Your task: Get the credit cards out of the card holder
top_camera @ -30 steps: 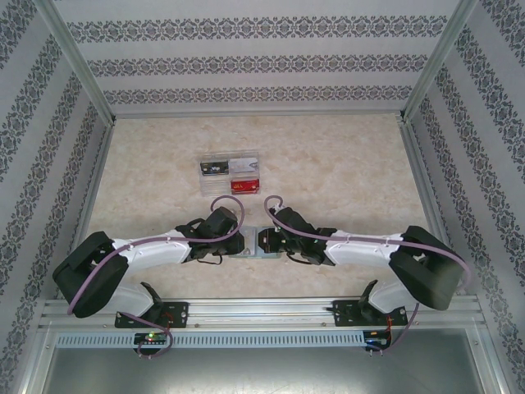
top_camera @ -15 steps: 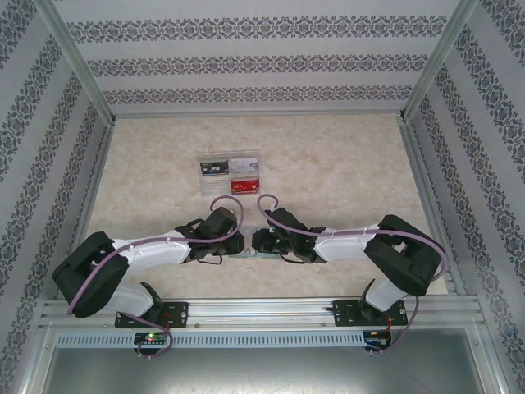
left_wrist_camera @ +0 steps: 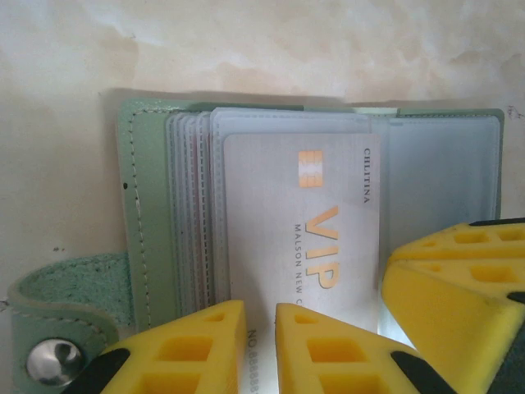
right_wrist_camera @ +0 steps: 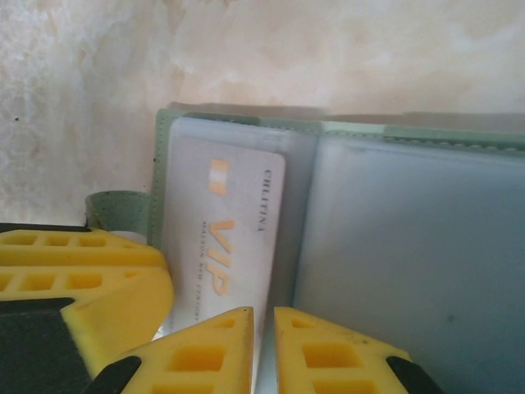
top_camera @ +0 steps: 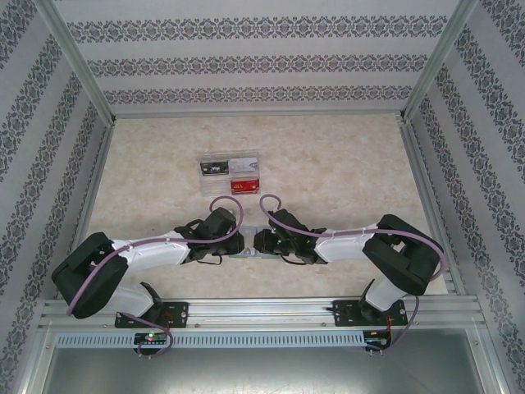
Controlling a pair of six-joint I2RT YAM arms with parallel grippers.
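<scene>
Plainly, the card holder point(left_wrist_camera: 148, 205) lies opened flat on the worktop point(left_wrist_camera: 246, 49), near its front middle, between the two arms and well short of the clear plastic box point(top_camera: 230, 175). Its green cover faces down, and a fan of clear sleeves point(left_wrist_camera: 193, 205) faces up, with a snap tab point(left_wrist_camera: 57, 328) hanging off one side. A silver credit card point(left_wrist_camera: 299, 238) marked VIP in gold sits in the topmost sleeve.

The left claw point(left_wrist_camera: 259, 312) has its yellow fingers drawn almost together, leaving a narrow slit right over the card's near edge. Whether it pinches that edge or merely presses down cannot be told. The right claw point(right_wrist_camera: 262, 316) is set just as narrow, over the fold next to the card, and whether it has hold of anything cannot be told either.

The card itself looks stiff, light and slick, so it should slide out along its length once started. The sleeves are probably thin and floppy (and likely to come up with the card). The soft holder weighs little and would drag across the worktop unless pinned. The best hold is probably the card's exposed short edge at the sleeve mouth, pinched face to face, while the other claw bears down on the cover or the tab.
</scene>
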